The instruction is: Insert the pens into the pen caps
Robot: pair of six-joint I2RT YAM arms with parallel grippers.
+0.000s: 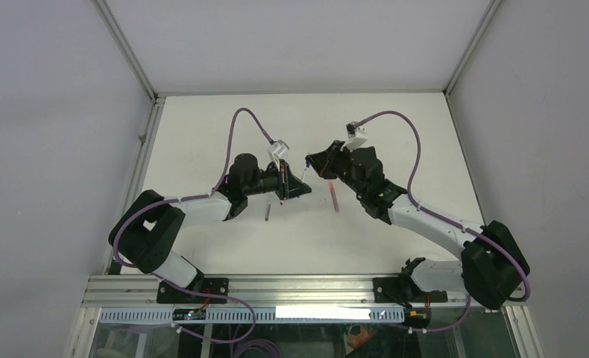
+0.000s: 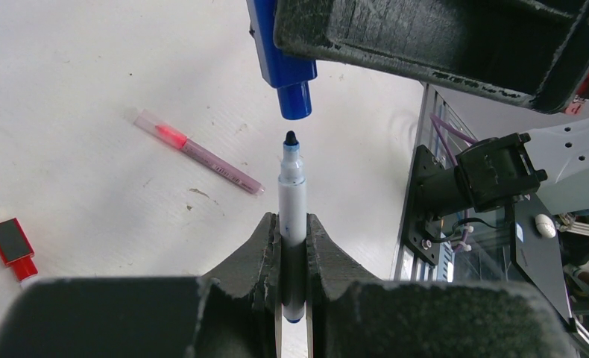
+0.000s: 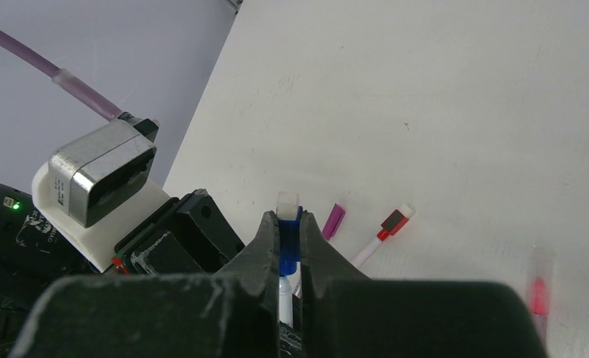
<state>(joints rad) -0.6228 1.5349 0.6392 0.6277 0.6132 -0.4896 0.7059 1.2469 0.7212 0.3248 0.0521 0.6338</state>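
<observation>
My left gripper (image 2: 293, 220) is shut on a white pen (image 2: 292, 186), whose dark blue tip points away from the fingers. My right gripper (image 3: 287, 216) is shut on a blue pen cap (image 3: 288, 242) with a white end. In the left wrist view the blue cap (image 2: 285, 71) has its open mouth facing the pen tip, in line with it, with a small gap between them. Both grippers meet above the middle of the table, left (image 1: 300, 188) and right (image 1: 315, 165). On the table lie a pink pen (image 2: 198, 153), a magenta cap (image 3: 334, 221) and a white pen with a red cap (image 3: 385, 233).
The pink pen (image 1: 335, 198) lies just right of the grippers, and a thin dark stick (image 1: 266, 212) lies under the left arm. The table's near edge with the metal rail (image 1: 291, 287) and the arm bases shows at the right of the left wrist view.
</observation>
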